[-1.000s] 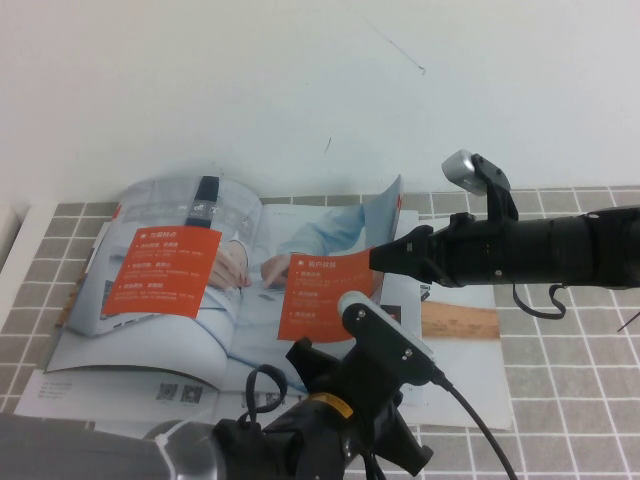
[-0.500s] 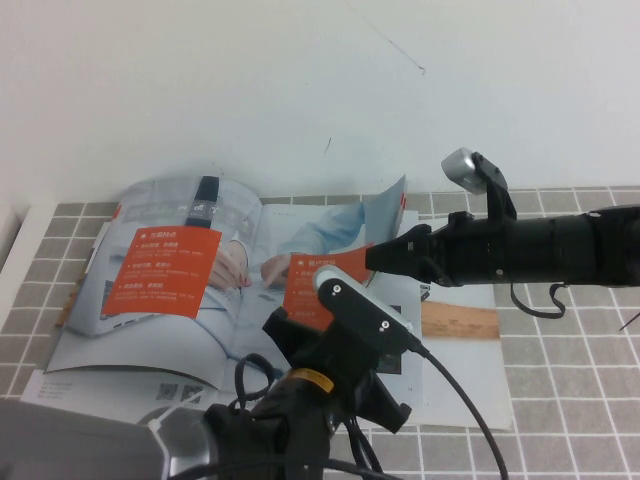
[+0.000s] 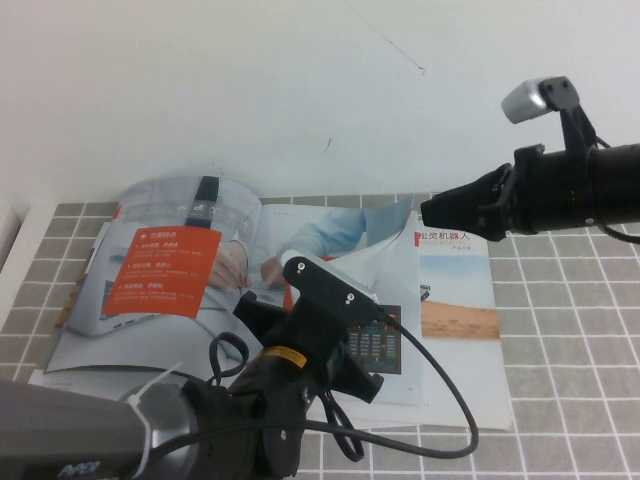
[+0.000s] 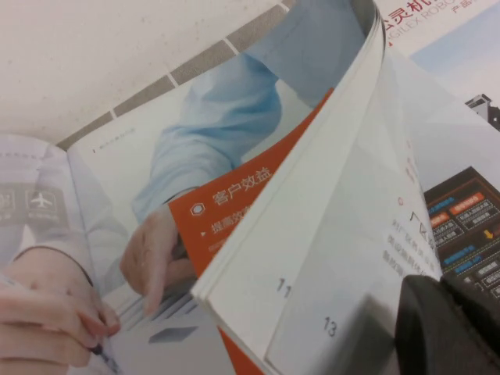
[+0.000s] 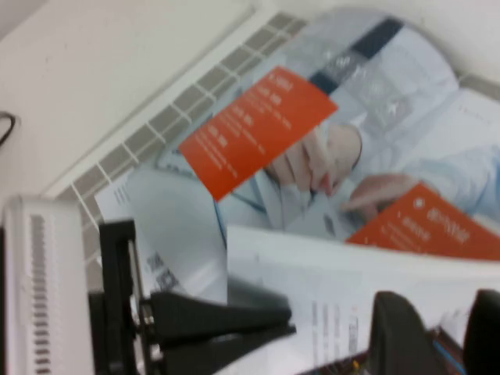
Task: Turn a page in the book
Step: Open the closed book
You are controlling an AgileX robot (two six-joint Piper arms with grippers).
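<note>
The book [image 3: 190, 270], at centre left of the high view, shows pale blue-white photos with an orange panel of white text. The page [image 3: 385, 255], curling at mid-frame, has a blue-sleeved arm on its front and a white back. A brochure [image 3: 455, 290] at centre right is white with a red title and a tan band. The table [image 3: 580, 350] is grey-tiled with pale grout.

High view looks down from behind; both wrist views, perhaps close, share the book [image 3: 250, 260].

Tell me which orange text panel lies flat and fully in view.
The left panel, on the book's flat left page. The other, nearer the spine, is half hidden behind the lifted page.
</note>
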